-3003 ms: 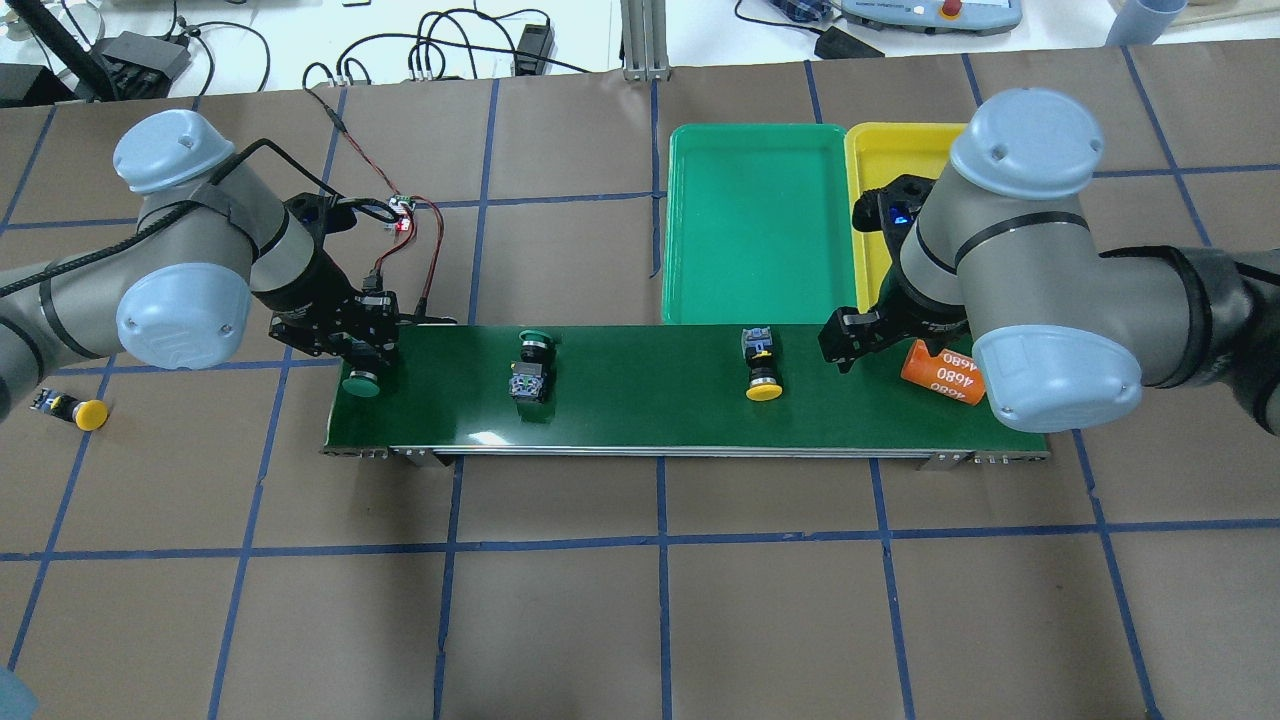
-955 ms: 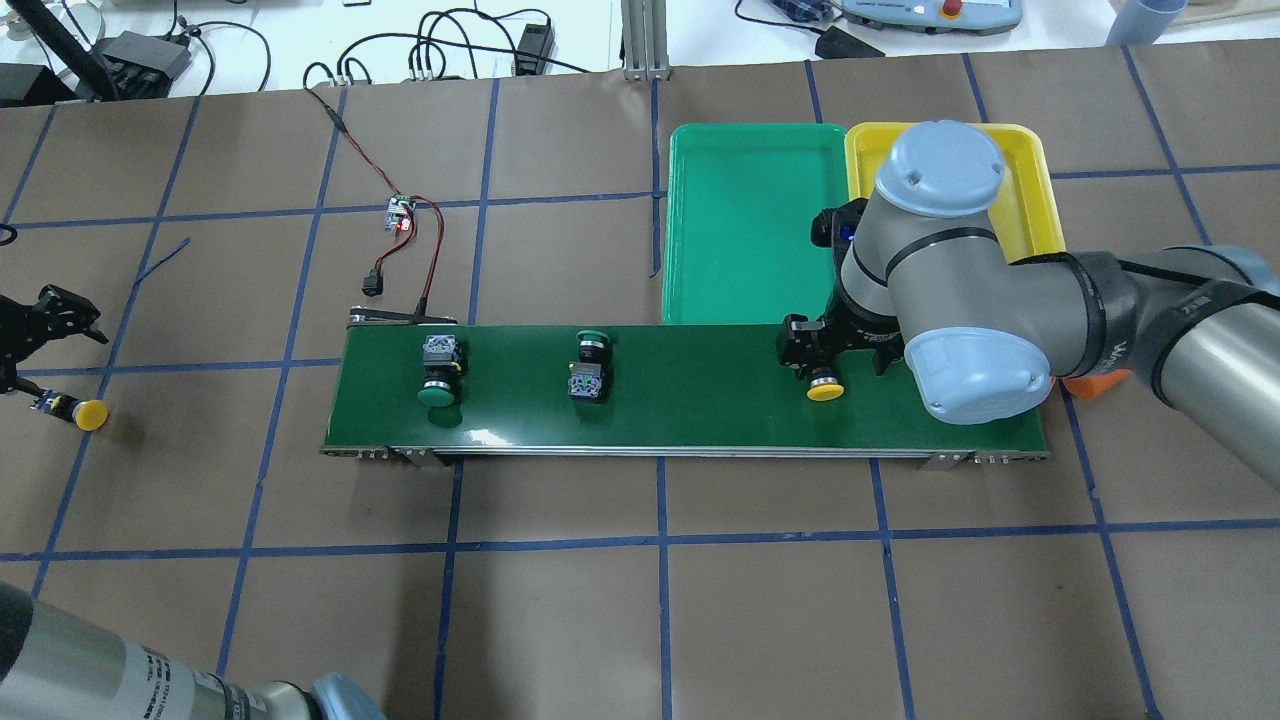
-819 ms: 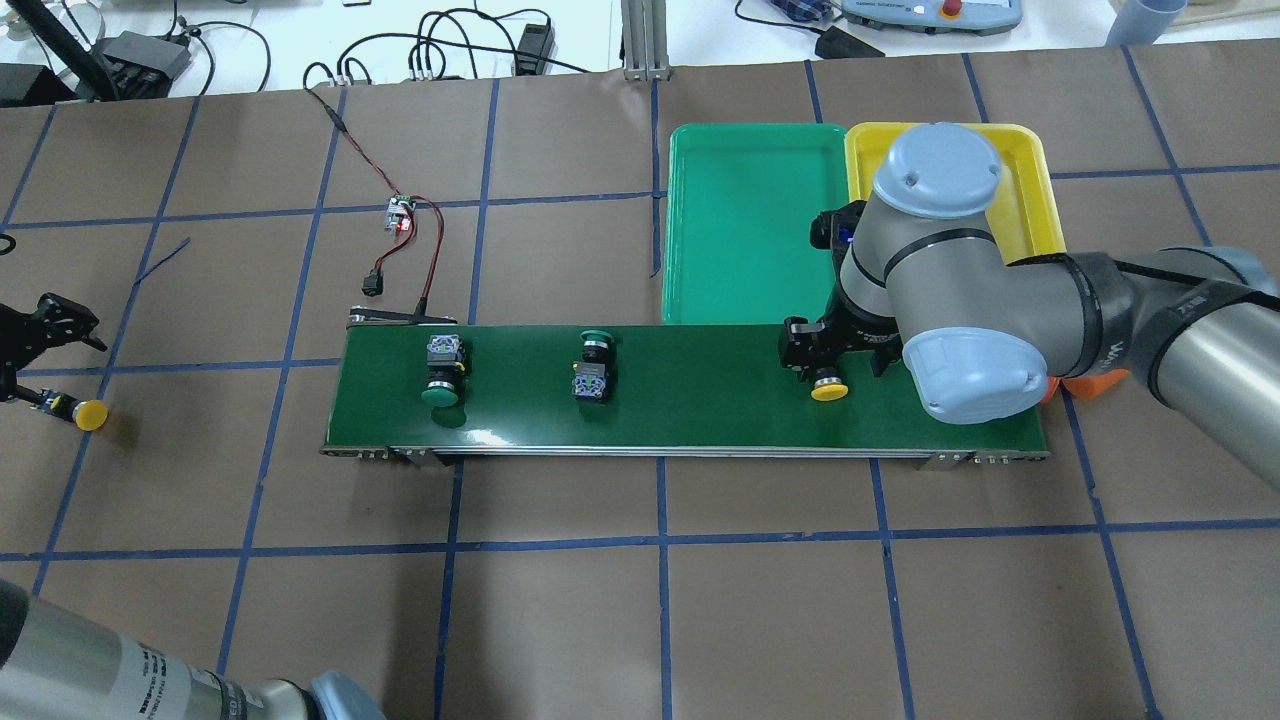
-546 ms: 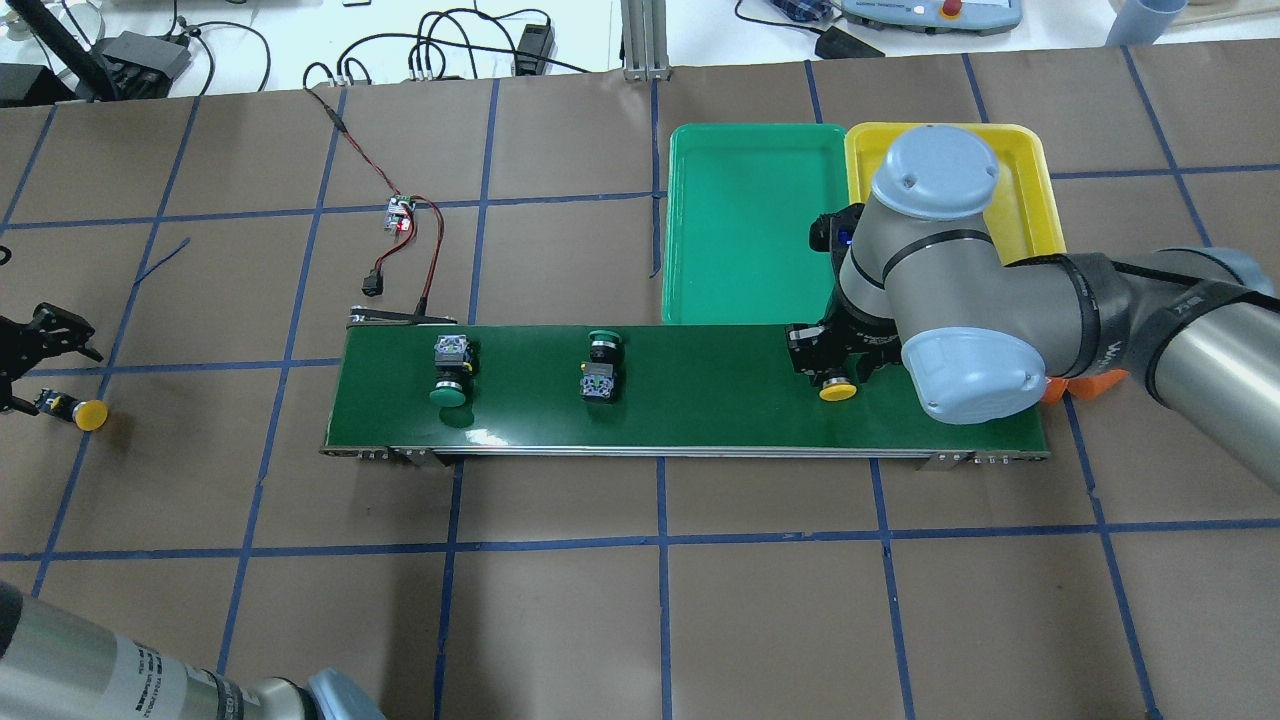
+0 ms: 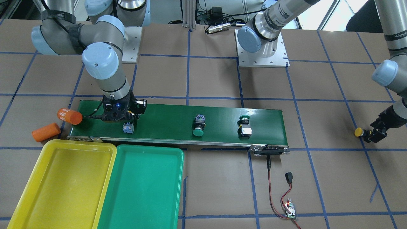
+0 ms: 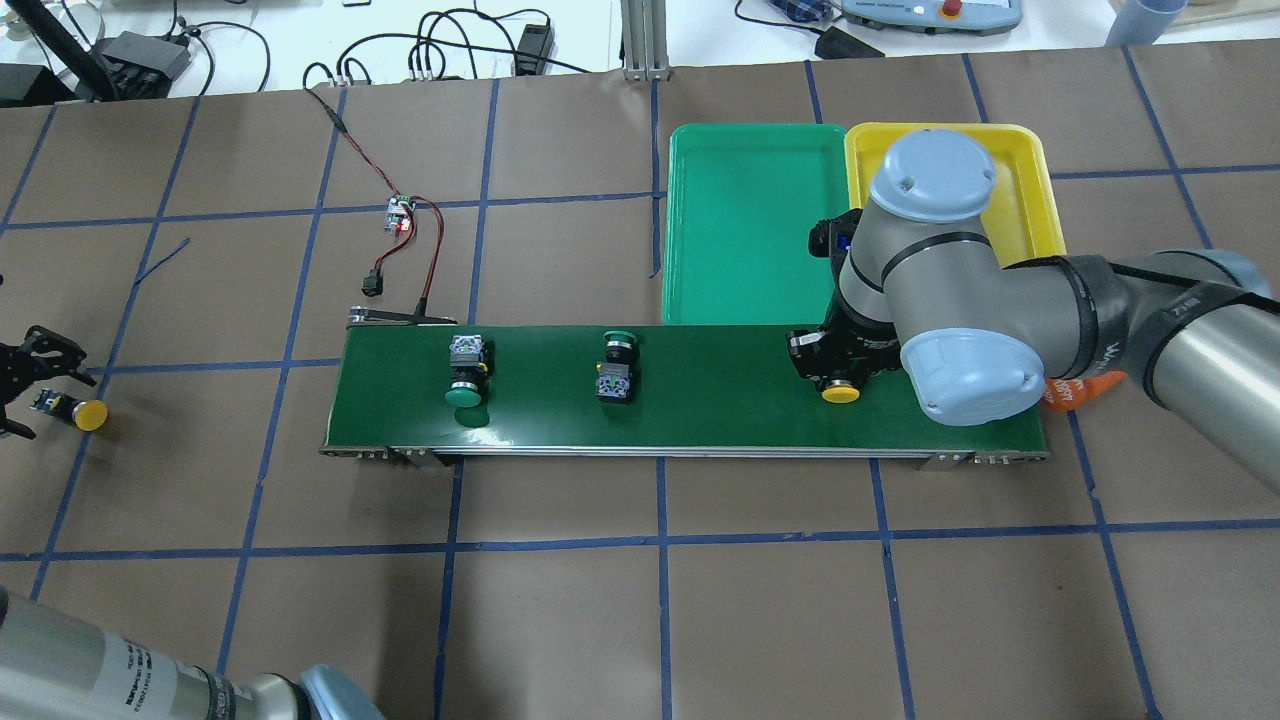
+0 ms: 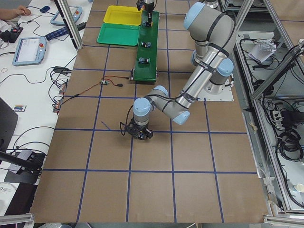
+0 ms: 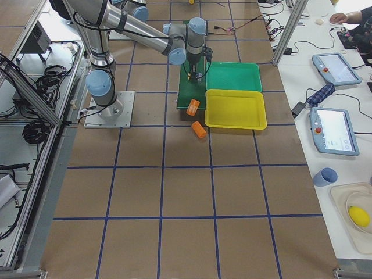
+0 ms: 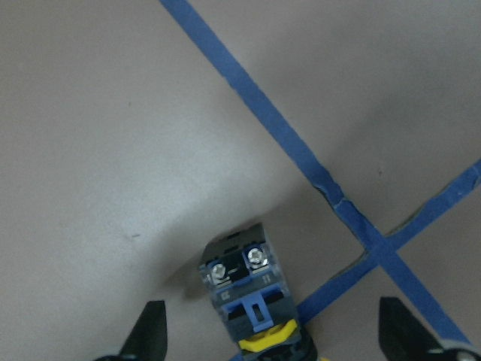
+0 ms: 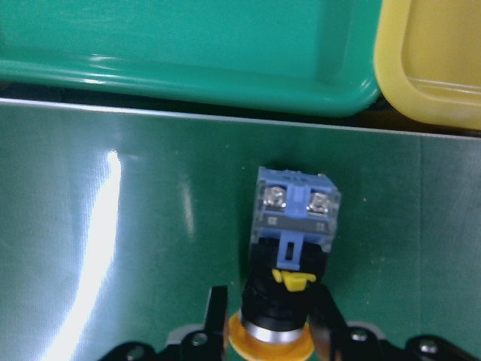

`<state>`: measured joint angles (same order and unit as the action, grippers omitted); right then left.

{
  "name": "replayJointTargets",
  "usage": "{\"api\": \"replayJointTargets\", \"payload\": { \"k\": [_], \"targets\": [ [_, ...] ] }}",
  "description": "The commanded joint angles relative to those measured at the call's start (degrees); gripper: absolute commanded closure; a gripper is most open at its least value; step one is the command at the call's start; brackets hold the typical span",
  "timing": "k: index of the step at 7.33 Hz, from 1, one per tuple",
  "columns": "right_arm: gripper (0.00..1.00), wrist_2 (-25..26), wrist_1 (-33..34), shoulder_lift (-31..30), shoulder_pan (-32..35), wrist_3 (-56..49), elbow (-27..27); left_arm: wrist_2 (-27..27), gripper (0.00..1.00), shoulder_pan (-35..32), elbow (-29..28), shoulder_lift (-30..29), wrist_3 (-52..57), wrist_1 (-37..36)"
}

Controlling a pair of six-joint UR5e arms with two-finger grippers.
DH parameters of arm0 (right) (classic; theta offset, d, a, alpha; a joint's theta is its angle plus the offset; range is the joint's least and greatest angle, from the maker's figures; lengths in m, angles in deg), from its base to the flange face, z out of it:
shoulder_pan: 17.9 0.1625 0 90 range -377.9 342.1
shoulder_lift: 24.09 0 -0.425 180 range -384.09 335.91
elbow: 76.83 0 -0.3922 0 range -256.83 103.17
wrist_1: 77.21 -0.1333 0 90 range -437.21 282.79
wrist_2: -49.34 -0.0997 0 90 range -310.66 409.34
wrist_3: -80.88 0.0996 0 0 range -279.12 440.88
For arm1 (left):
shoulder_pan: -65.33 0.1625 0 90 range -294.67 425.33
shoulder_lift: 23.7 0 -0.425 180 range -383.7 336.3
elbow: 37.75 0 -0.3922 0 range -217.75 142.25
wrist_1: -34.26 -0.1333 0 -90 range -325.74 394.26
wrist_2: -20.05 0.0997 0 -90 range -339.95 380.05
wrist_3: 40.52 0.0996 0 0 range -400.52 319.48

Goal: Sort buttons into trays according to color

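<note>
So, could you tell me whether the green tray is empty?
Empty. The green tray shows only bare floor in the front-facing view, and both green buttons lie on the conveyor belt.

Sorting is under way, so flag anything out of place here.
One yellow button lies off the conveyor belt, on the table far to the robot's left, between the fingers of the open left gripper. An orange cylinder marked 4680 sits at the belt's other end; a second orange cylinder lies nearby.
</note>
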<state>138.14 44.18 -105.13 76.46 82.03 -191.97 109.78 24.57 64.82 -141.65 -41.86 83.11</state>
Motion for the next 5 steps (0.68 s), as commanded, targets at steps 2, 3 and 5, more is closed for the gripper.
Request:
{"api": "replayJointTargets", "payload": {
  "k": [2, 3, 5],
  "targets": [
    [0.88, 0.32, -1.84, 0.01, -0.40, -1.24, 3.40, 0.01, 0.75, 0.06, -0.71, -0.97, 0.10, 2.12],
    [0.88, 0.40, -5.77, 0.79, -0.66, -2.80, 7.86, 0.01, 0.99, 0.06, -0.80, -0.88, 0.28, 2.30],
    [0.88, 4.96, -15.07, 6.13, -2.94, -3.78, 18.40, 0.01, 1.00, 0.06, -4.63, -1.23, 0.28, 7.28]
  ]
}}
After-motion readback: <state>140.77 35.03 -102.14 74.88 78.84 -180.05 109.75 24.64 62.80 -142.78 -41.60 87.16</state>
